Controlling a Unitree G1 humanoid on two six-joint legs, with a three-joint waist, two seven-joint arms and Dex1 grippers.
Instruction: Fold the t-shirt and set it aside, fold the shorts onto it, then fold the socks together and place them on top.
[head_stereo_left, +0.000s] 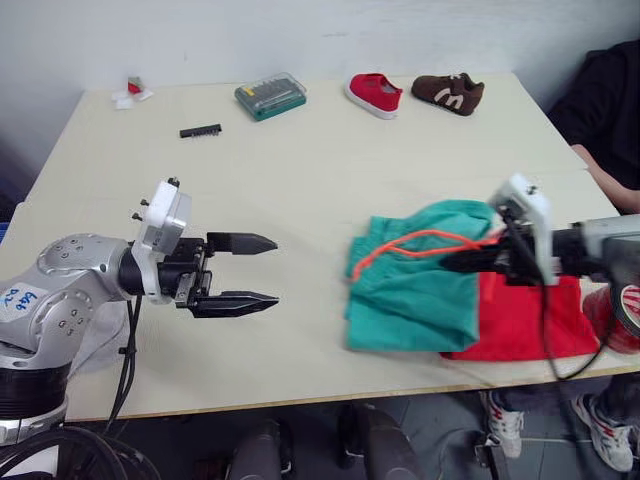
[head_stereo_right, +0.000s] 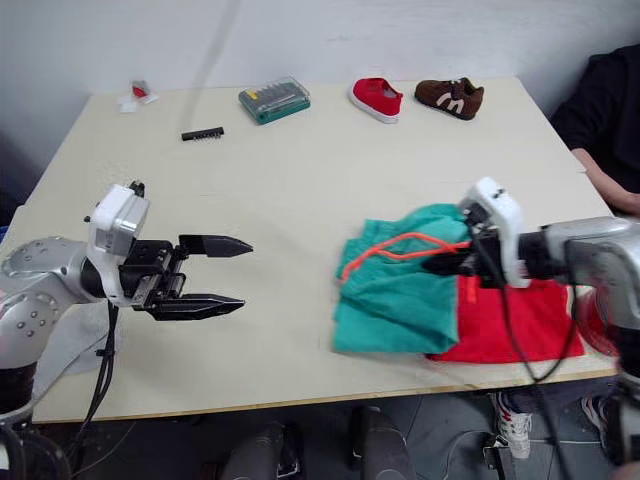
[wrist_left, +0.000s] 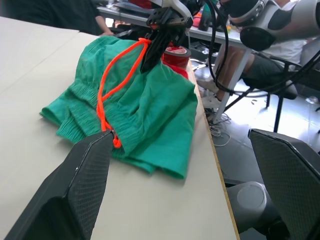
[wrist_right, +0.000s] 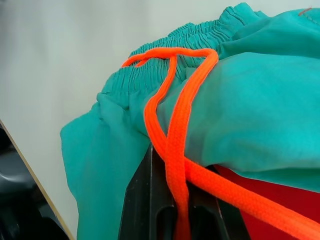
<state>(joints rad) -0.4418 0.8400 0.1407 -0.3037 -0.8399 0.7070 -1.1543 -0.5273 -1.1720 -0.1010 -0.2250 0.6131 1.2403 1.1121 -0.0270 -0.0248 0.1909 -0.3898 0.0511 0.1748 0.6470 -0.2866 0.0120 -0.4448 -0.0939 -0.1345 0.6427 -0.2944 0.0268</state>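
While the left claw (head_stereo_left: 262, 271) hovered over bare table (head_stereo_left: 300, 170) with its two black fingers spread wide and holding nothing, the right claw (head_stereo_left: 455, 262) lay low over the clothes at the table's right front, its fingers pressed together around the orange-red drawstring (wrist_right: 175, 150) of the shorts (head_stereo_left: 415, 285). The cord ran between the closed fingers and looped back across the gathered waistband. One pair of teal-green shorts lay bunched and partly folded mostly on the table, overlapping only the left part of one red t-shirt (head_stereo_left: 525, 320), which lay flat and showed to their right, close to the table's front edge. Two shoes stood near the far edge, side by side but apart: one red shoe (head_stereo_left: 374, 94) and one brown shoe (head_stereo_left: 448, 93). One green bit case (head_stereo_left: 270, 96) lay to their left, one dark bit strip (head_stereo_left: 200, 131) nearer the left claw, and one small red-and-white object (head_stereo_left: 132, 91) at the far left corner. One person's dark sleeve (head_stereo_left: 605, 100) showed at the right edge.
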